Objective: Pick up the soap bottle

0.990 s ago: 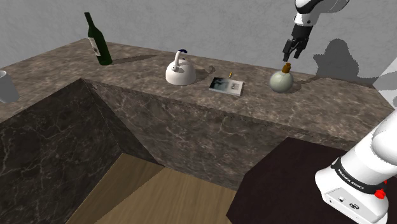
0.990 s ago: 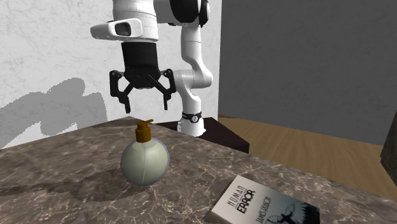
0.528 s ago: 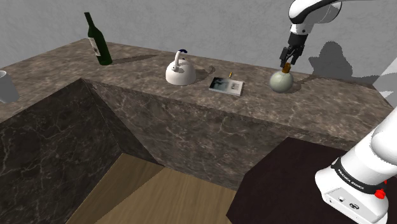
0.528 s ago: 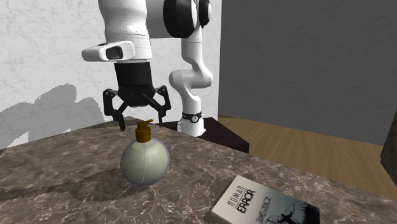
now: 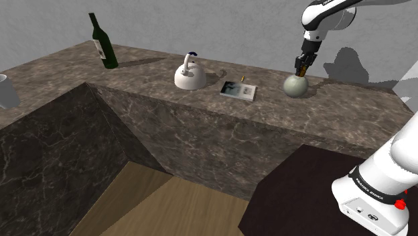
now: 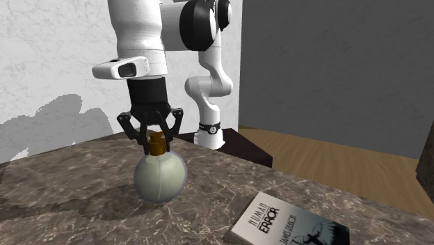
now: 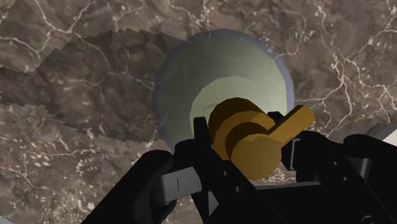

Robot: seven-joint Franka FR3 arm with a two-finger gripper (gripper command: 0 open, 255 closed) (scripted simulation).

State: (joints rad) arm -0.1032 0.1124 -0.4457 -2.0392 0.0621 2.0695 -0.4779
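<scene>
End effector: my end effector (image 6: 157, 136) hangs straight down over the soap bottle; its fingers (image 6: 142, 132) stand a little apart, one on each side of the pump, so it is open and grips nothing that I can confirm; whether the pads brush the pump I cannot tell
Soap bottle: the soap bottle (image 6: 160, 177) is a round, pale green body standing upright on the bench (image 6: 76, 202); in the shoulder view it sits near the wall edge of the bench, at 3 o'clock from the book
Pump: the brown pump (image 7: 242, 127) rises between my fingers in the wrist view; its nozzle juts out sideways past one finger
Book: the book (image 5: 239, 89) lies flat; in the second exterior view it is at 4 o'clock from the soap bottle, apart from it
Kettle: a white kettle (image 5: 189, 75) stands at 9 o'clock from the book in the shoulder view
Wine bottle: a dark green wine bottle (image 5: 102, 43) stands upright at 10 o'clock from the kettle, well apart
</scene>
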